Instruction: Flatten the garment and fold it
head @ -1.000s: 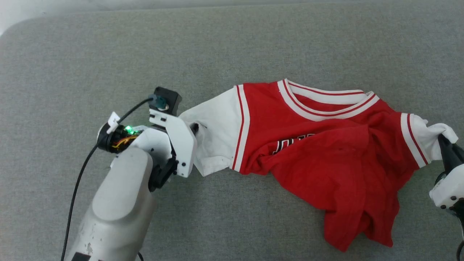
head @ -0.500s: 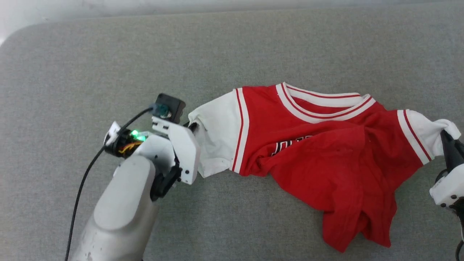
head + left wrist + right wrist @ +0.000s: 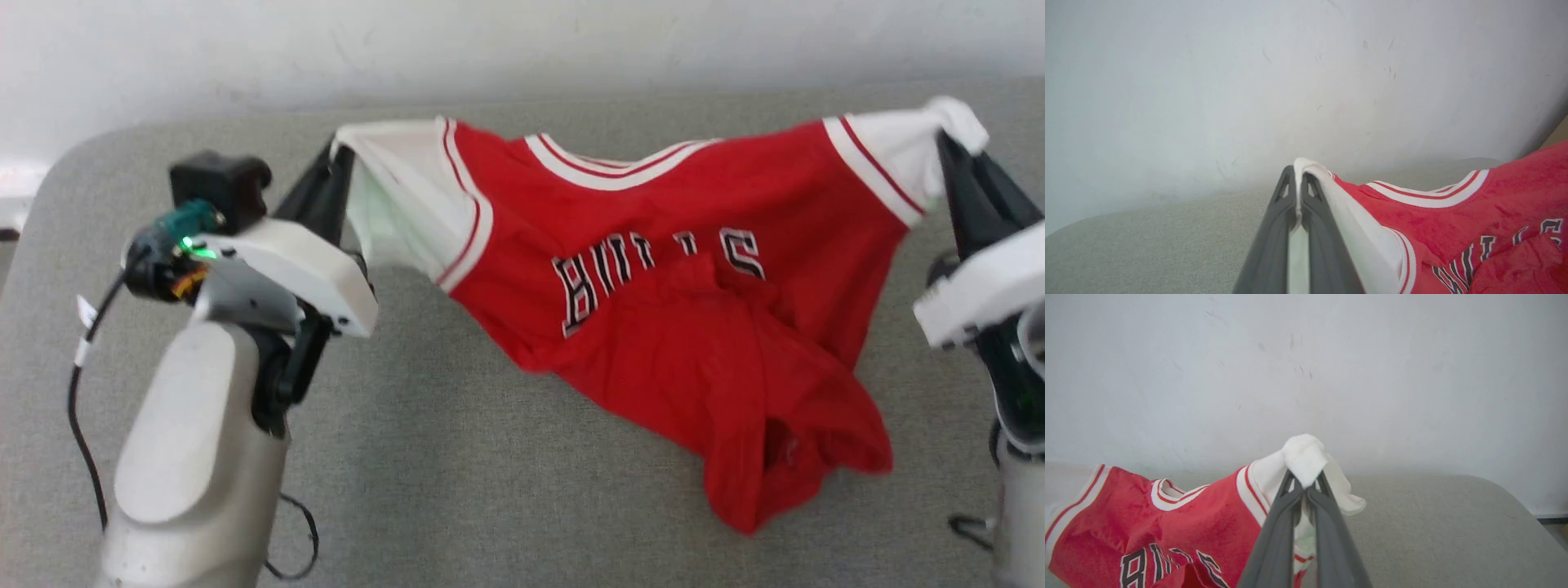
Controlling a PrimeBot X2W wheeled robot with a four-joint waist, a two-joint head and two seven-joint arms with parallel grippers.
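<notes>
Sagging nearest the robot, below and between both grippers, the hem [image 3: 759, 490] of the red jersey T-shirt [image 3: 678, 343] is seen bunched and appears to rest on the grey padded surface [image 3: 490, 457]. Higher up, the black lettering [image 3: 653, 265] is spread across the chest, partly hidden by a fold. At the fingertips of the left gripper [image 3: 333, 159] one white sleeve [image 3: 400, 196] is pinched, the dark fingers being closed flat on its cuff edge. The right gripper [image 3: 947, 151] is clamped on a wad of the other white sleeve [image 3: 886, 151], which is bunched over its fingertips. The striped collar [image 3: 604, 167] is slung between the two holds, and a pale wall [image 3: 490, 49] lies beyond the fingertips.

The fabric is judged light, soft and limp: no shape is kept, and the lower body droops and twists wherever it is unsupported. Slipping is judged possible at the thin left pinch. For flattening, holds at the shoulders or sleeve seams are judged best, so that the body is hung straight and can be laid down hem first. The twisted hem below the right gripper would need to be drawn out.
</notes>
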